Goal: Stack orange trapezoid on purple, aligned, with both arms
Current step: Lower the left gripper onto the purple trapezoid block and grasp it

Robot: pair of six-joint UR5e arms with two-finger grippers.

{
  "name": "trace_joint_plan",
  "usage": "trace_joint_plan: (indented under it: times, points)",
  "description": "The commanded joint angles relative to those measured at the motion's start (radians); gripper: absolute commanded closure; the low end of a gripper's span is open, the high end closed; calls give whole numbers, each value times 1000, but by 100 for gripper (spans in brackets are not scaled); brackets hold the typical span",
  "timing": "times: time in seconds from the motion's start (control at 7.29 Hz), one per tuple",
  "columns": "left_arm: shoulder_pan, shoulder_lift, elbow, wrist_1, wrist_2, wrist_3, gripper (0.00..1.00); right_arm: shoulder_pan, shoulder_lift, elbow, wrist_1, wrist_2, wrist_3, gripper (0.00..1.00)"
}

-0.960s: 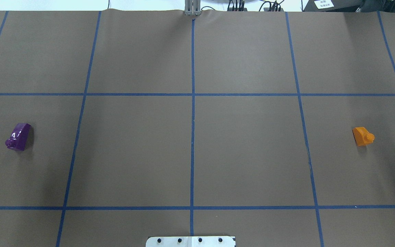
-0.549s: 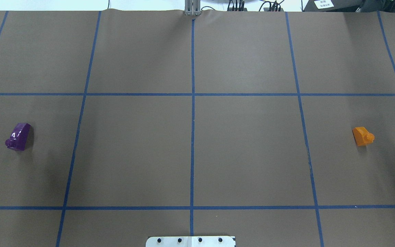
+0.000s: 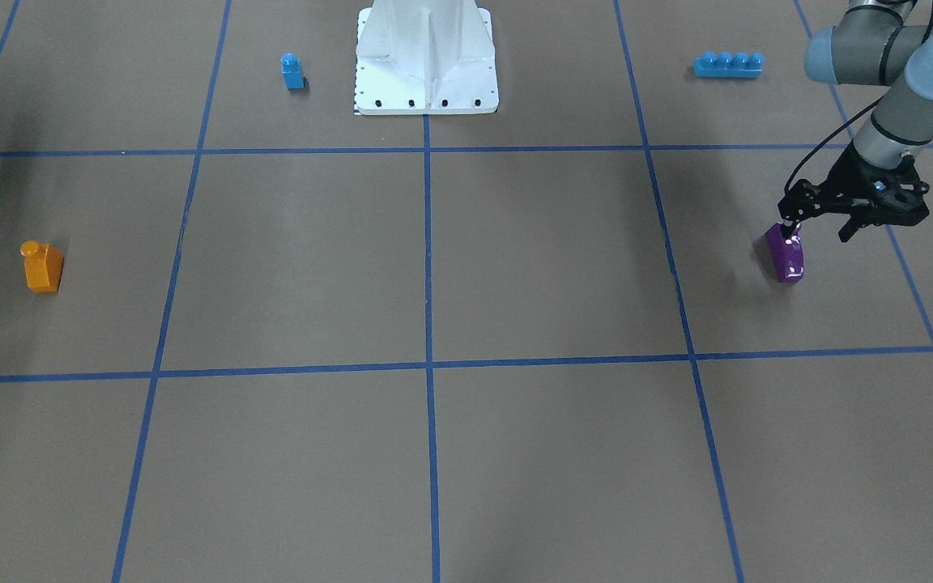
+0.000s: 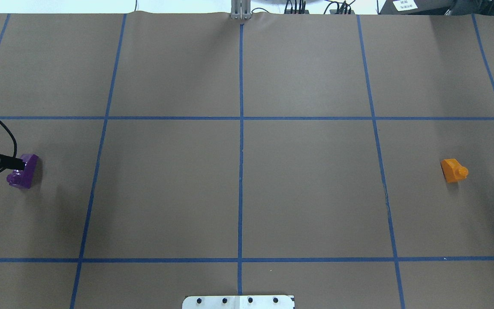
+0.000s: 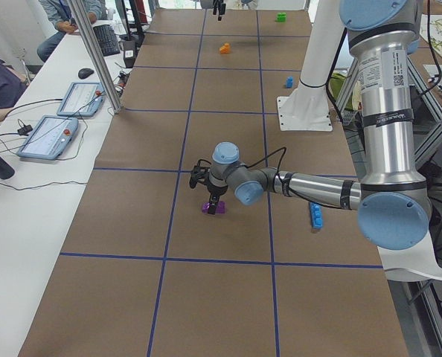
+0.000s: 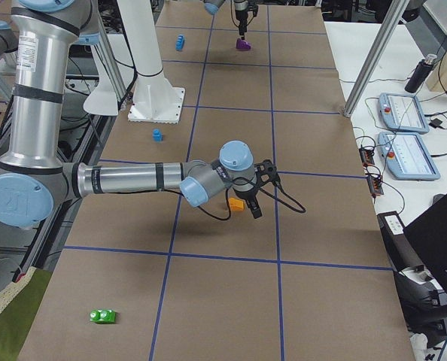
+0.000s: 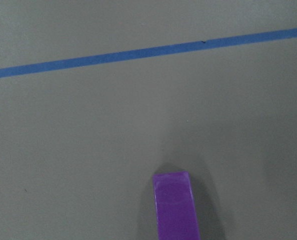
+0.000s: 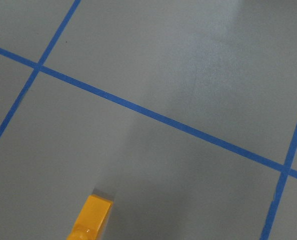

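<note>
The purple block (image 4: 24, 171) lies on its side at the table's far left, and also shows in the front view (image 3: 786, 257) and at the bottom of the left wrist view (image 7: 176, 207). My left gripper (image 3: 819, 229) is open just above it, with one fingertip (image 4: 15, 163) at the block's upper end. The orange trapezoid (image 4: 453, 170) lies on its side at the far right, also in the front view (image 3: 43, 267) and the right wrist view (image 8: 91, 220). My right gripper (image 6: 257, 193) hovers beside it. It is open.
A small blue single-stud block (image 3: 292, 71) and a long blue brick (image 3: 727, 65) lie either side of the white base pedestal (image 3: 426, 57). A green block (image 6: 103, 316) lies at the table's right end. Operator tablets (image 5: 57, 123) sit on the side bench.
My left gripper has come in from the left edge and reached the purple block. A sliver of the right gripper stays at the right edge. Neither block has moved.
</note>
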Motion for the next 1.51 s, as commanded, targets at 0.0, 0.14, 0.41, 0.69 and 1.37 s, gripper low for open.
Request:
trace_joint_plan:
  times: [0.0,0.14,0.41,0.69,1.37]
  points:
    - [34,-5,21,0,11,-17,5,0,-1,-2,1,0,0,0]
    - [43,-7,30,-2,11,-17,11,-2,-1,-2,1,0,0,0]
    - [55,-8,35,0,11,-17,53,-2,-1,-2,1,0,0,0]
    - [57,-8,36,0,11,-16,54,-2,-1,0,2,1,0,0]
    - [54,-39,-77,46,-38,-60,100,-2,-5,0,7,1,1,0]
